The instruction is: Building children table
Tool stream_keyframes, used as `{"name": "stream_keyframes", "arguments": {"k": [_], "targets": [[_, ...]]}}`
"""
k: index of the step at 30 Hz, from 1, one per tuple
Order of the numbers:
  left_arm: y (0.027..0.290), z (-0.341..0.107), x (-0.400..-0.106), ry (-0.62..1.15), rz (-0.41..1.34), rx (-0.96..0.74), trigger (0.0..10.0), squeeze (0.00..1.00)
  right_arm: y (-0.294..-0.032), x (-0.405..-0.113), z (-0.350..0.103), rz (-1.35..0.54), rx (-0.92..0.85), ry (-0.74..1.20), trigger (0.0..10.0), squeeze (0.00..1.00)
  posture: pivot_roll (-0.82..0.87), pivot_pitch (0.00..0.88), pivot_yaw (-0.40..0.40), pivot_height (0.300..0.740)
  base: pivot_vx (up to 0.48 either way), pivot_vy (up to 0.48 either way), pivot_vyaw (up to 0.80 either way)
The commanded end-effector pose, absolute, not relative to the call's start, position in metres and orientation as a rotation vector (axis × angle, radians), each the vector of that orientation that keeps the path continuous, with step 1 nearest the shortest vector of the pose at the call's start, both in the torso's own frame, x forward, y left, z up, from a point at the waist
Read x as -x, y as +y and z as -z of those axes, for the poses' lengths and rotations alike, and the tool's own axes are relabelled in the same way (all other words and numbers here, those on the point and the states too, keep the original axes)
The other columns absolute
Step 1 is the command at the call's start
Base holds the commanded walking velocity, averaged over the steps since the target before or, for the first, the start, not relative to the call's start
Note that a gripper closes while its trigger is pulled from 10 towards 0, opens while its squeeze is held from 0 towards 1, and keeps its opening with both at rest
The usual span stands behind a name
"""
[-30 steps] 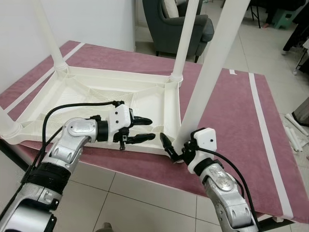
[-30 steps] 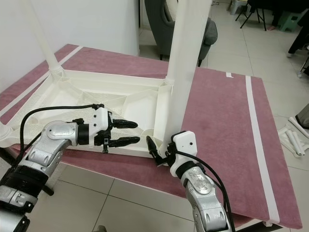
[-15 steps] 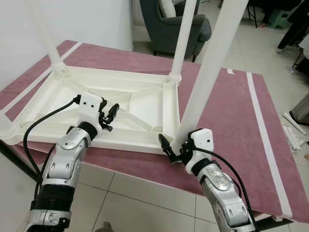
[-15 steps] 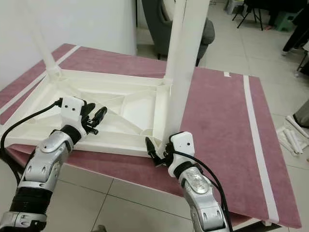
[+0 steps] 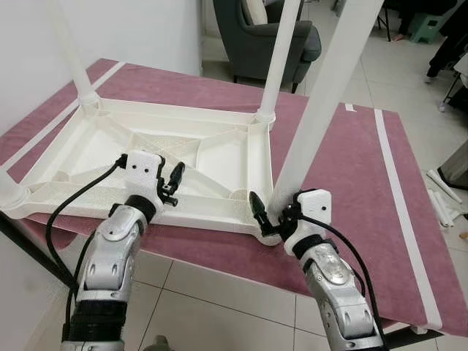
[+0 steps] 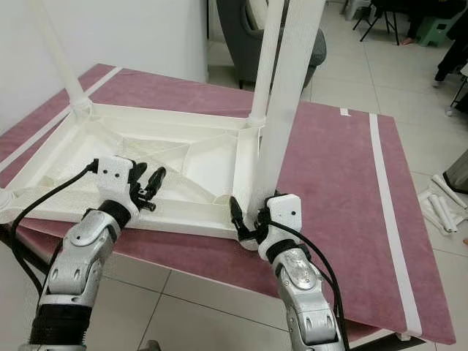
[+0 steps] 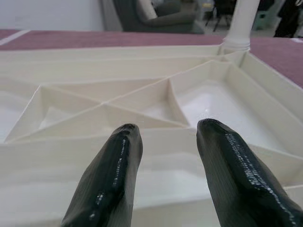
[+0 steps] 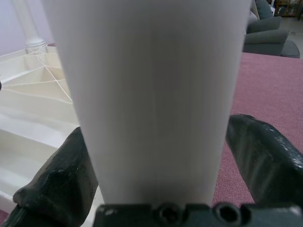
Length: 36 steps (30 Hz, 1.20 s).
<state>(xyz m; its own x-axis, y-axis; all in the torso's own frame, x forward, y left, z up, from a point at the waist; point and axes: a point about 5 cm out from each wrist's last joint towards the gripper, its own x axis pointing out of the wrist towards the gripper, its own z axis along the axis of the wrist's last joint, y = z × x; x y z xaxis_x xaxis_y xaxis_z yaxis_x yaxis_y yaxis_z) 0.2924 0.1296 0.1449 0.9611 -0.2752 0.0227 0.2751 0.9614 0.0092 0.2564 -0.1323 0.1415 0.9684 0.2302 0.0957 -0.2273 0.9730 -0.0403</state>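
The white plastic children's table lies upside down on a maroon-covered worktable. Legs stand up at its far left, far right and near left corners. A fourth leg leans over the near right corner. My right gripper is shut on its lower end, and in the right wrist view the leg sits between both fingers. My left gripper hovers open over the near rim, left of the middle. Its fingertips have nothing between them.
The maroon cloth with white stripes runs to the right of the table. A dark armchair stands behind, and loose white parts lie on the tiled floor at right. A white wall is at left. The worktable's near edge is just under my arms.
My left gripper has swung back from the near right corner to the left along the near rim and now points at the far side. My right gripper still holds the leg.
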Motion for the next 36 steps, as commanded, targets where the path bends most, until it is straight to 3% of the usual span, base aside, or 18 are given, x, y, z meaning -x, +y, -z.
{"name": "stream_keyframes", "arguments": {"k": [1, 3, 7, 10, 28, 34, 36], "targets": [[0.132, -0.150, -0.292, -0.057, 0.202, -0.031, 10.0, 0.00, -0.133, -0.257, -0.140, -0.215, 0.034, -0.102, 10.0, 0.00, 0.08, 0.000, -0.004, 0.740, 0.000, 0.000, 0.00], [0.132, -0.150, -0.292, -0.057, 0.202, -0.031, 10.0, 0.00, -0.133, -0.257, -0.140, -0.215, 0.034, -0.102, 10.0, 0.00, 0.08, 0.000, -0.004, 0.740, 0.000, 0.000, 0.00], [0.154, -0.157, -0.300, -0.135, -0.092, -0.109, 10.0, 0.00, -0.139, -0.261, -0.142, -0.149, 0.036, -0.119, 10.0, 0.00, 0.09, 0.000, -0.010, 0.740, 0.000, 0.000, 0.00], [0.157, -0.156, -0.301, -0.143, -0.113, -0.131, 10.0, 0.00, -0.139, -0.261, -0.143, -0.149, 0.037, -0.121, 10.0, 0.00, 0.09, 0.000, -0.012, 0.740, 0.000, 0.000, 0.00], [0.162, -0.143, -0.288, -0.115, 0.045, -0.247, 10.0, 0.00, -0.142, -0.241, -0.127, -0.131, 0.033, -0.068, 10.0, 0.00, 0.10, 0.000, -0.024, 0.740, 0.000, 0.000, 0.00], [0.165, -0.137, -0.287, -0.087, 0.101, -0.275, 10.0, 0.00, -0.131, -0.243, -0.130, -0.265, 0.044, -0.072, 10.0, 0.00, 0.11, 0.000, -0.022, 0.740, 0.000, 0.000, 0.00], [0.150, -0.130, -0.283, -0.044, 0.193, -0.246, 10.0, 0.00, -0.133, -0.247, -0.133, -0.291, 0.052, -0.081, 10.0, 0.00, 0.12, 0.000, -0.028, 0.740, 0.000, 0.000, 0.00]]}}
